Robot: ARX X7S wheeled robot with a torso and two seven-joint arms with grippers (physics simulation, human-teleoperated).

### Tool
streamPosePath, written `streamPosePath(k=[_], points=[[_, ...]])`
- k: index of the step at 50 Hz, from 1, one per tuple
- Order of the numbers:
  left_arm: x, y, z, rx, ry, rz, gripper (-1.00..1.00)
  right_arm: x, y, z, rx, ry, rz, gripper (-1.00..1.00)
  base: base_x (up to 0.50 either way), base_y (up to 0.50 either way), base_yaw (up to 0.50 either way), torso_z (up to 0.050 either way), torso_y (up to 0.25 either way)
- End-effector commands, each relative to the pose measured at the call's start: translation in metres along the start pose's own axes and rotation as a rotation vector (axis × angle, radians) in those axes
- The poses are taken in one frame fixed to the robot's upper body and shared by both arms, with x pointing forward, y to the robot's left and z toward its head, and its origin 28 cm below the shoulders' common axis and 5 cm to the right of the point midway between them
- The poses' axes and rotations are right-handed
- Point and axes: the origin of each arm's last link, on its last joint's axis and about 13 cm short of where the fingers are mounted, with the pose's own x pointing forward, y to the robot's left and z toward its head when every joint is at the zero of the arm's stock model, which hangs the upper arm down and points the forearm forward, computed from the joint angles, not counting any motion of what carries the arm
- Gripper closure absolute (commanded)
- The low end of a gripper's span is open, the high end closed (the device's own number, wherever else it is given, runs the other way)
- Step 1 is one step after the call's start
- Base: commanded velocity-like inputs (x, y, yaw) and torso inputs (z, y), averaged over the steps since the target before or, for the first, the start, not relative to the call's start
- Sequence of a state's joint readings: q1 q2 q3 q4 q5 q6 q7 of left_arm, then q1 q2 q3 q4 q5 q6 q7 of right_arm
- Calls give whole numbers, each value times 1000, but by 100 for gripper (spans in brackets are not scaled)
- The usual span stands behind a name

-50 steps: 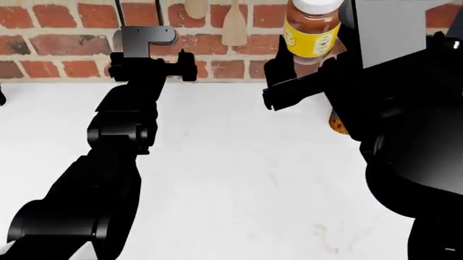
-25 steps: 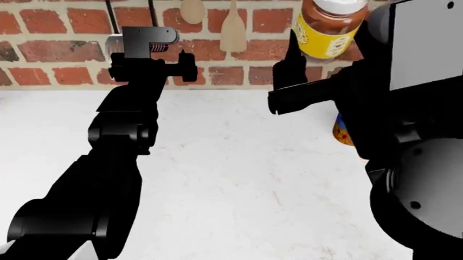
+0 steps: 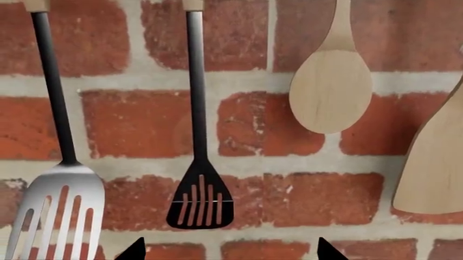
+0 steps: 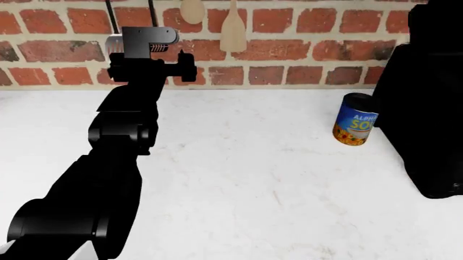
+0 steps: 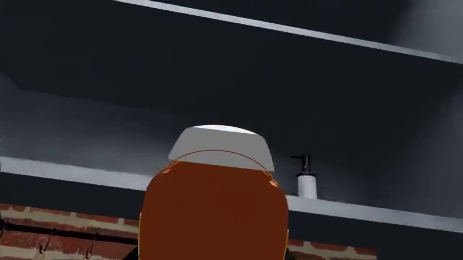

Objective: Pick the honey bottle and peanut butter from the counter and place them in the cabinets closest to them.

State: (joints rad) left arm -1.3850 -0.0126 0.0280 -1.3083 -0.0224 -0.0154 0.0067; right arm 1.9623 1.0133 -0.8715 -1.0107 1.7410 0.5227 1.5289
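Item: honey bottle (image 5: 214,200), clamped in my right end effector before the cabinet shelf (image 5: 65,172) for stowing; left end effector (image 3: 227,250) idle, fingers apart.

Head view: looks forward and down from the robot's head over the white counter (image 4: 253,179) toward the brick wall (image 4: 304,46); the left arm (image 4: 123,135) runs up the left side and a black appliance (image 4: 426,124) fills most of the right edge.
Left wrist view: faces the brick wall (image 3: 304,114) squarely and from close by; hanging utensils fill the picture.
Right wrist view: tilts upward into a dark cabinet (image 5: 217,70), with its shelf (image 5: 361,214) across the picture and a bottle (image 5: 214,206) very near the lens.
Shared, head and left wrist: the wall, the black spatula (image 3: 199,197) (image 4: 153,16) and the wooden spoon (image 3: 330,89) (image 4: 192,8).
Shared, right wrist and the others: a strip of brick (image 5: 43,222) only.
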Motion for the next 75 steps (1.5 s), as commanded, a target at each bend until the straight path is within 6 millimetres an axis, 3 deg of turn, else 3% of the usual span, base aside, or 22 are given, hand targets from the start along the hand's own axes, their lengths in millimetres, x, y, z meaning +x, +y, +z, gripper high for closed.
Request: streamPosePath(k=[1, 5, 9, 18, 29, 34, 39, 44, 52, 53, 68, 75], points=[[0, 0, 0, 3, 1, 6, -100, 14, -10, 54, 116, -92, -114, 100, 0, 0, 0, 0, 0], [0, 0, -1, 2, 3, 6, -100, 46, -1, 78, 135, -37, -115, 100, 0, 0, 0, 0, 0], [0, 0, -1, 6, 8, 13, -100, 84, 2, 96, 139, 170, -106, 100, 0, 0, 0, 0, 0], [0, 0, -1, 19, 18, 28, -100, 152, 18, 116, -68, 414, -17, 100, 0, 0, 0, 0, 0], [0, 0, -1, 10, 18, 30, -100, 159, 47, 103, -185, 548, 81, 100, 0, 0, 0, 0, 0], [0, 0, -1, 13, 18, 30, -100, 173, 44, 98, -88, 718, 139, 100, 0, 0, 0, 0, 0], [0, 0, -1, 13, 18, 30, -100, 203, 31, 74, 4, 848, 101, 100, 0, 0, 0, 0, 0], [0, 0, -1, 13, 16, 28, -100, 229, 20, 35, 22, 984, 36, 100, 0, 0, 0, 0, 0], [0, 0, -1, 13, 15, 29, -100, 237, 11, -28, 32, 1131, -48, 100, 6, 0, 0, 0, 0], [0, 0, -1, 13, 15, 29, -100, 236, 11, -31, 28, 1137, -47, -100, 12, 0, 0, 0, 0], [0, 0, -1, 16, 13, 28, -100, 233, 13, -35, 0, 1135, -31, -100, 6, 0, 0, 0, 0], [0, 0, -1, 16, 12, 28, -100, 233, 17, -18, -11, 1020, -5, -100, 7, 0, 1, -2, 0]])
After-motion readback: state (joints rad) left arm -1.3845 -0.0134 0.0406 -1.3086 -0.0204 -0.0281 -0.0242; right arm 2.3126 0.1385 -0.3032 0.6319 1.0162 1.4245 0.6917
